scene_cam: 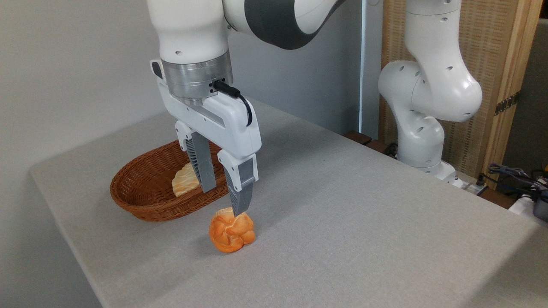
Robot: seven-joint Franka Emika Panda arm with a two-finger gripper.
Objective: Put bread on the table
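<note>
**One roll on the table, one loaf to go**

Hovering above the orange roll (231, 229), my gripper (222, 196) stands with its jaws parted and nothing between them; the nearer fingertip may be touching the roll's top or clear of it, and I cannot tell which. The roll sits on the grey tabletop (364, 222) directly beneath me, outside the wicker basket (141, 196). I judge this the approach to the next piece. Next I would need to swing back behind me to the basket and come down over the pale braided loaf (185, 180) lying inside it, partly hidden by my far finger. Count: two bread pieces, one basket, one gripper.
</note>
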